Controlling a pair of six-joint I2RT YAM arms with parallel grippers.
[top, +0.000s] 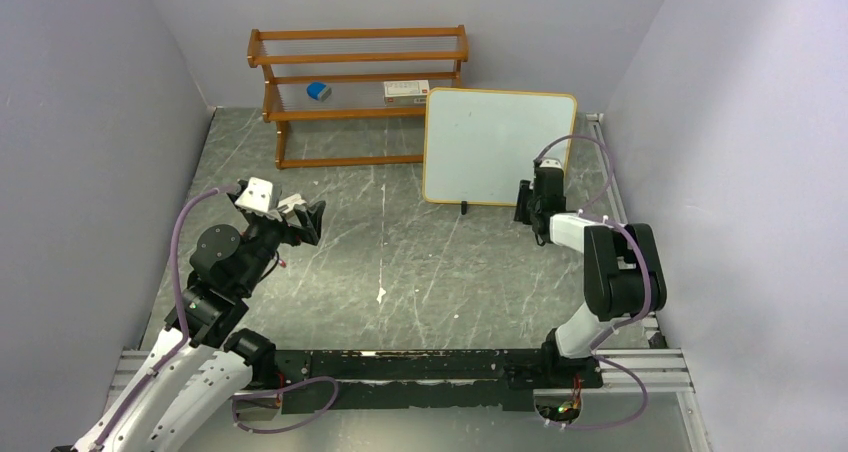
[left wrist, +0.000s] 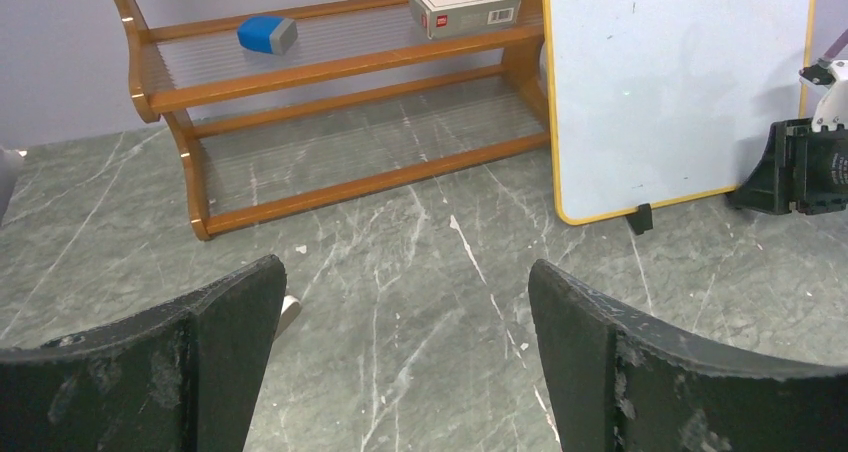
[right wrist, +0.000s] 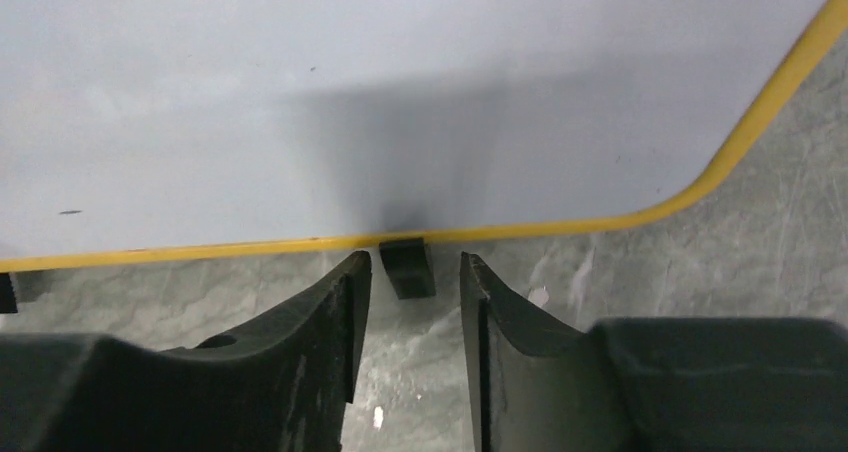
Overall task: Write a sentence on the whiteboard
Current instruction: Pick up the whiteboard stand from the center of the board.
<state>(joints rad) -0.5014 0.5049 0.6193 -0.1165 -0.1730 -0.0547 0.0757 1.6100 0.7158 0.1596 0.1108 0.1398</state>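
The large white board with rounded corners and a thin yellow frame (top: 498, 144) stands upright towards the far right corner of the grey marbled surface (top: 400, 262), its left edge just beside the right end of the brown slatted wooden rack (top: 355, 58) at the far edge. Our right claw (right wrist: 415, 284) sits low at the board's bottom edge, its jaws partly parted on either side of one small black foot (right wrist: 406, 264), and as far as we can see they touch nothing and grasp nothing. Our left claw (left wrist: 405, 272) hangs fully released over the left side of the surface, well away from the board. We see no marker in either claw, so we judge that writing cannot start yet. The risk lies at that foot. If the jaws pinch it off-centre or pull it, we could tip the board backwards or skid it into the rack, since it rests only on narrow supports.
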